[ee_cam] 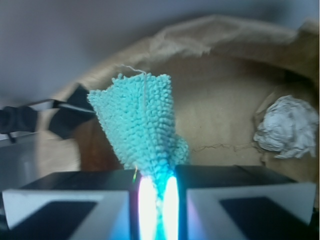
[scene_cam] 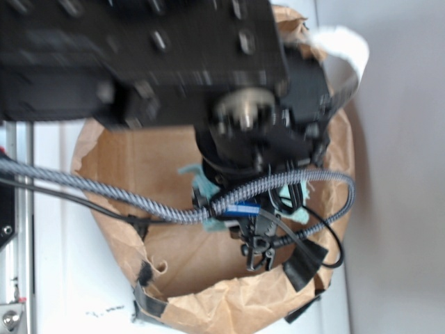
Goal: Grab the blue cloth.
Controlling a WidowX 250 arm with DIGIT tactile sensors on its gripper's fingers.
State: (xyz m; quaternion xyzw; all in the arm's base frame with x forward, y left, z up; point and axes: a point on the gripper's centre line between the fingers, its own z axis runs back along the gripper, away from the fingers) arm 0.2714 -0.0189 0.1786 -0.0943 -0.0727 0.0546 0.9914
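Observation:
The blue cloth (ee_cam: 139, 120) is a fuzzy teal terry piece, and my gripper (ee_cam: 157, 200) is shut on it. It is pinched into a narrow fold between the two black fingers (ee_cam: 80, 192) and fans out beyond them, over the brown paper floor. In the exterior view only teal scraps of the blue cloth (scene_cam: 204, 183) show under the black arm. The gripper (scene_cam: 259, 209) there is mostly hidden by the arm and a braided cable.
A crumpled brown paper lining (scene_cam: 132, 163) forms a shallow bowl with raised, torn walls (ee_cam: 225, 35). An off-white wrinkled rag (ee_cam: 289, 127) lies at the right by the wall, and is hidden under the arm in the exterior view. Black tape patches (scene_cam: 304, 268) sit on the rim.

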